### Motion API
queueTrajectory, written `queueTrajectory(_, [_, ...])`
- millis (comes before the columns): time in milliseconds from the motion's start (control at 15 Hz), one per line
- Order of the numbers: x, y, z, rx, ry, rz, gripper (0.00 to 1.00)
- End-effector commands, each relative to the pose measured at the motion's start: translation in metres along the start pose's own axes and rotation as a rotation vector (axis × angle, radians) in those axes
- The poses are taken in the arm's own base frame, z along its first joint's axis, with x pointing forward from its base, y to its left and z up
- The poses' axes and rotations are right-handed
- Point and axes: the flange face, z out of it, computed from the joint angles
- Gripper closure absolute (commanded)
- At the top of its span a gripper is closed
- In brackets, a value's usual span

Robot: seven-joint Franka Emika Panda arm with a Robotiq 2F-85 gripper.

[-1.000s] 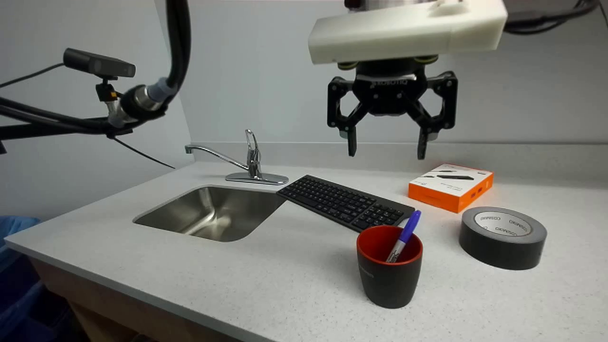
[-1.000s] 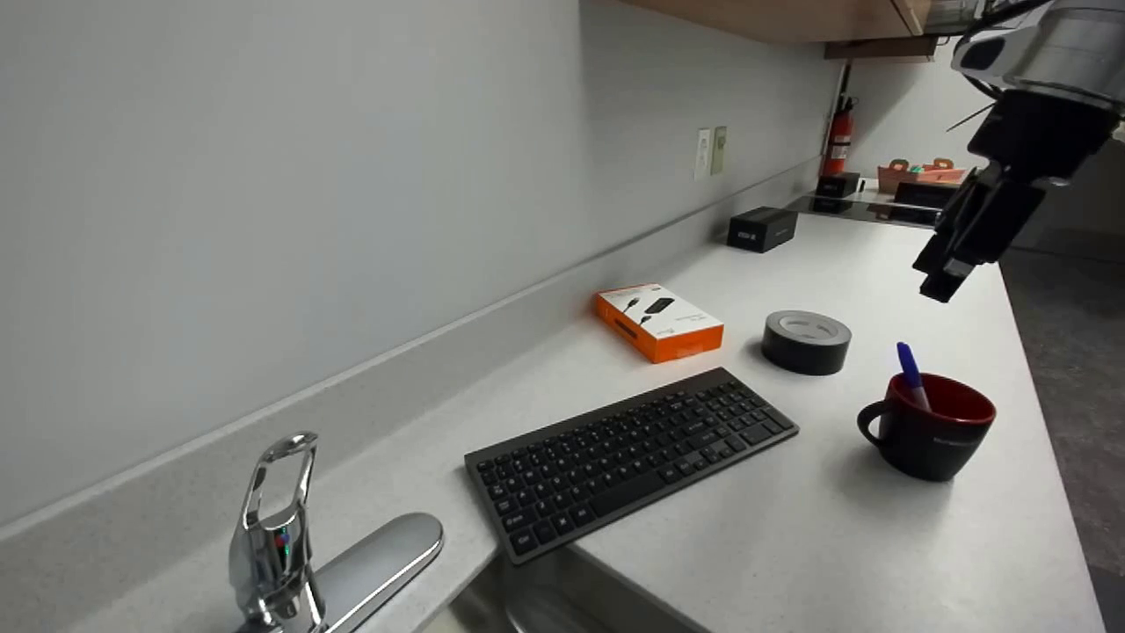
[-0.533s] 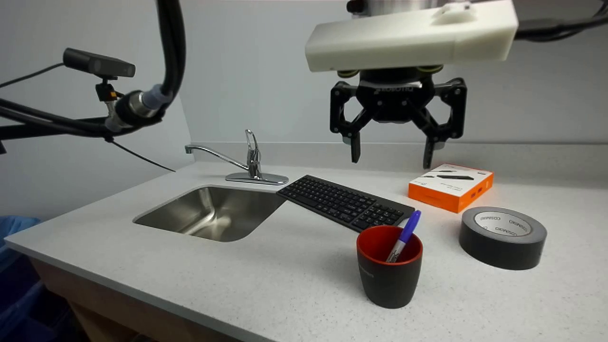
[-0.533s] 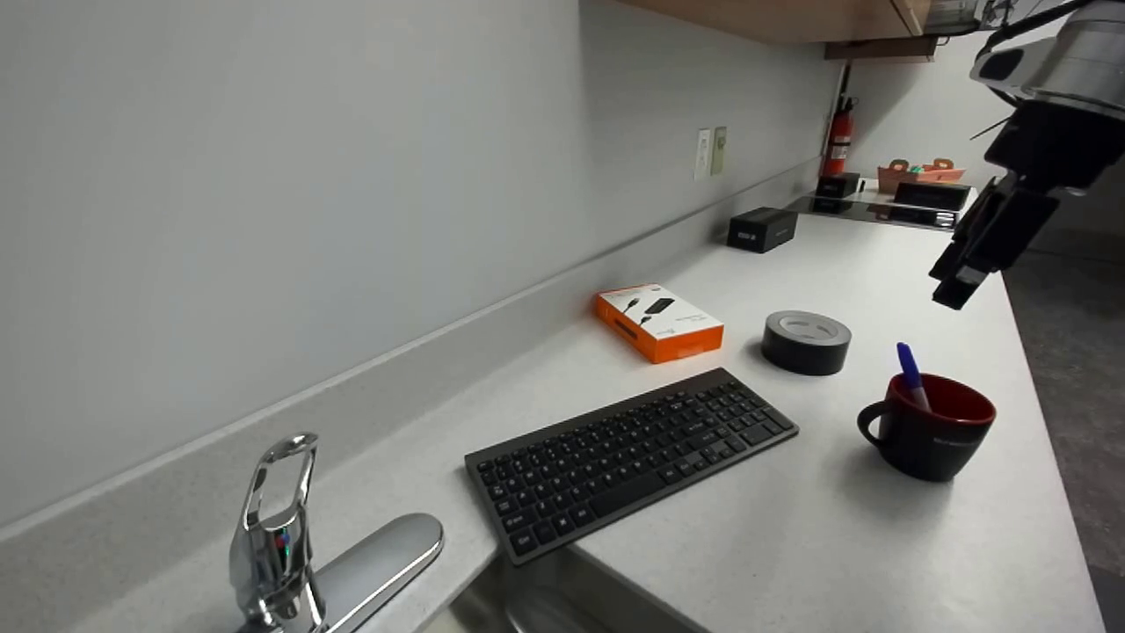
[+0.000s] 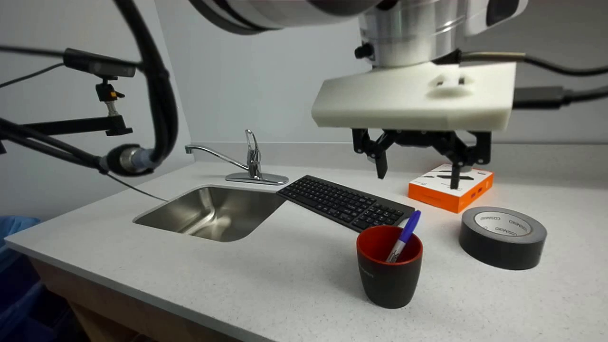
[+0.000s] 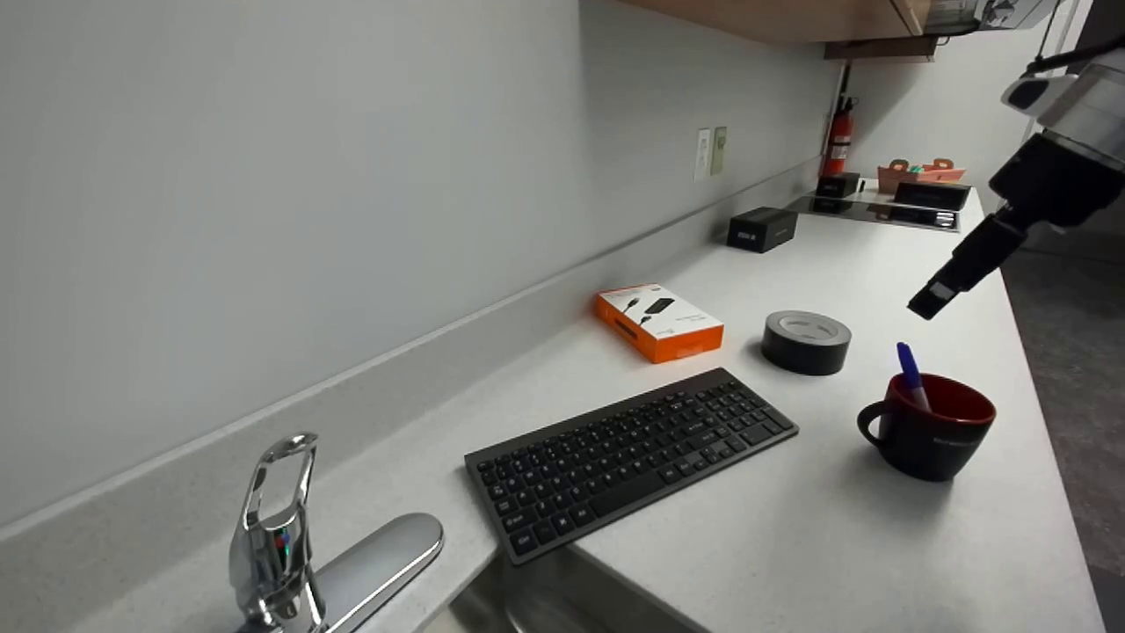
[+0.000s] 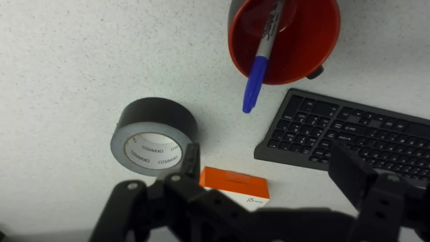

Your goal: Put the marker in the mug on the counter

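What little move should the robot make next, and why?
Probably lift away gently: the gripper is open and holds nothing, and the marker already leans inside the mug on the counter, its blue cap sticking out. The job looks done, and going lower might bump the marker.

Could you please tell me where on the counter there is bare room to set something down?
Bare counter lies between the sink and mug, and between the tape and black box. It is crowded among the mug, tape, keyboard and orange box.
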Motion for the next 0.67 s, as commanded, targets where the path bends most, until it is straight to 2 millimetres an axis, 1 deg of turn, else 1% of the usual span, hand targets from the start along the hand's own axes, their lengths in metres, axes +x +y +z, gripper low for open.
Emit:
queueTrajectory(0, [-0.029,-0.007,0.022,-0.038,0.014,0.070,0.00])
queueTrajectory(67, [-0.034,-0.010,0.027,-0.032,0.011,0.091,0.00])
queueTrajectory(133, [-0.019,-0.008,0.031,-0.023,0.012,0.109,0.00])
queueTrajectory(200, [-0.020,-0.011,0.034,-0.023,0.025,0.124,0.00])
queueTrajectory(267, [-0.025,-0.006,0.027,-0.015,-0.003,0.084,0.00])
queueTrajectory(600, [-0.023,-0.007,0.035,-0.028,-0.006,0.099,0.00])
